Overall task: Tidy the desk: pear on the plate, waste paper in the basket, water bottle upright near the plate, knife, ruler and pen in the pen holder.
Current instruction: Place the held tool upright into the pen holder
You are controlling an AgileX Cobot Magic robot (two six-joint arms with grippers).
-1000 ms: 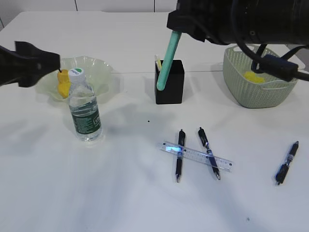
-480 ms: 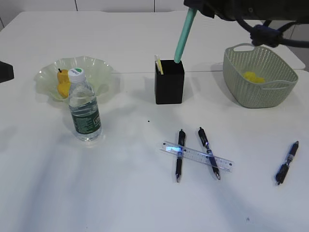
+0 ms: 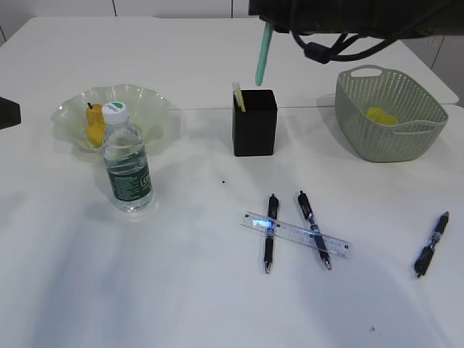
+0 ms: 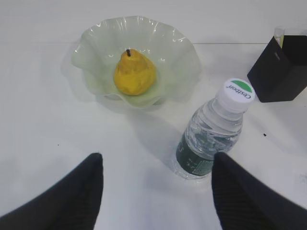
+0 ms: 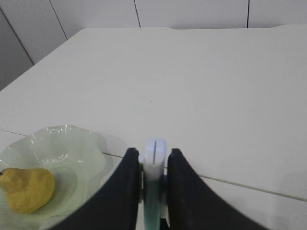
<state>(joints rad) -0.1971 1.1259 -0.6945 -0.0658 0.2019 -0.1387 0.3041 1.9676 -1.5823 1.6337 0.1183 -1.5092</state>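
The right gripper (image 5: 153, 182) is clamping the green knife (image 3: 262, 54), having lifted it nearly upright; the pen holder (image 3: 254, 123) is now sitting directly below; insertion looks imminent.

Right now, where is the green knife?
In the exterior view the green knife hangs from the right gripper, above the black pen holder, between plate and basket.
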